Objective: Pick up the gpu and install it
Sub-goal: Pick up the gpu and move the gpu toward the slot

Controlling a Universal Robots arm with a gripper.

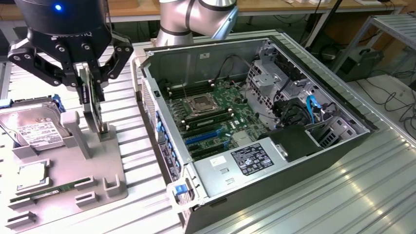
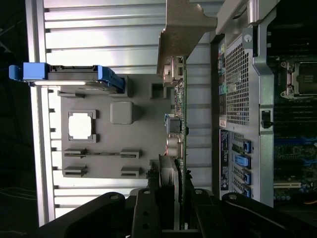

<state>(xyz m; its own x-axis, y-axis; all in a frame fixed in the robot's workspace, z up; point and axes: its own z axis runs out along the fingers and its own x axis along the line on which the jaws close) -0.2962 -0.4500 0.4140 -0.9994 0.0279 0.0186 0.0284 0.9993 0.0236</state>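
The gpu is a thin green card held edge-on and upright over the grey parts holder at the exterior view's left. My gripper is shut on its upper edge. The card's lower end sits at the holder's slot posts; whether it touches them I cannot tell. In the wrist view the gpu runs away from my gripper with its silver bracket at the far end, above the grey holder. The open computer case lies to the exterior view's right, with its motherboard exposed.
On the holder are a hard drive with blue rails, a processor chip and a narrow memory stick. The case wall stands close beside the card. A power supply fills the case's near side.
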